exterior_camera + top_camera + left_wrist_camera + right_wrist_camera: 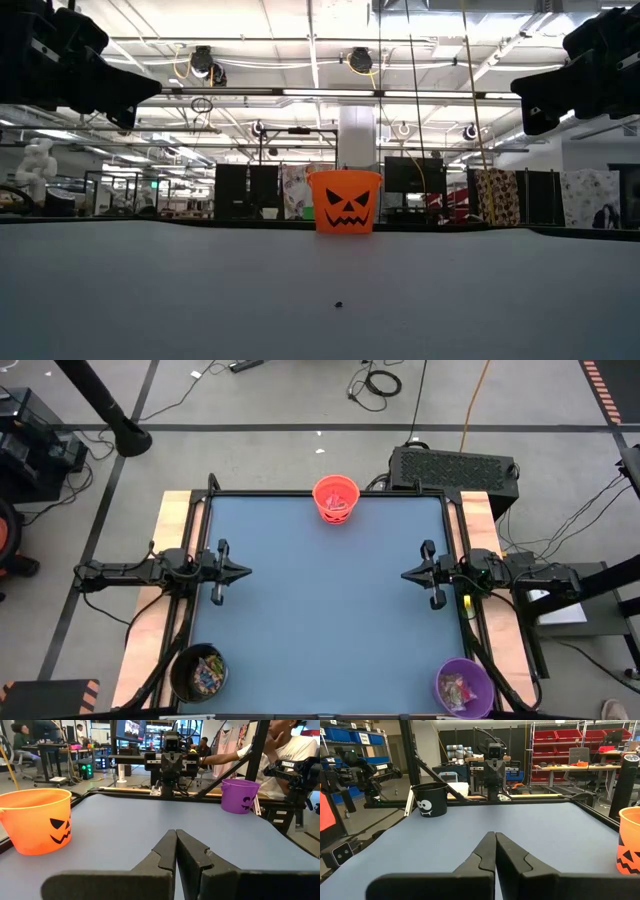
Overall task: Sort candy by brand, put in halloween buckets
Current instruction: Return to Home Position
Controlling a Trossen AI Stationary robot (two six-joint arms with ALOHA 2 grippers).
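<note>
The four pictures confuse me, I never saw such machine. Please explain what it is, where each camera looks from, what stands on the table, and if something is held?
It is a robot with two dark arms at a blue table. One camera looks down from above, one looks level across the table, and one sits on each wrist. The left gripper and right gripper face each other, both shut and holding nothing. Three pails stand at the table's edges: an orange bucket, a black bucket and a purple bucket. Candy already lies inside them.

Two dark arms; matte black tapered fingers (167,855), notched inner edges; yellow marking on right arm.
</note>
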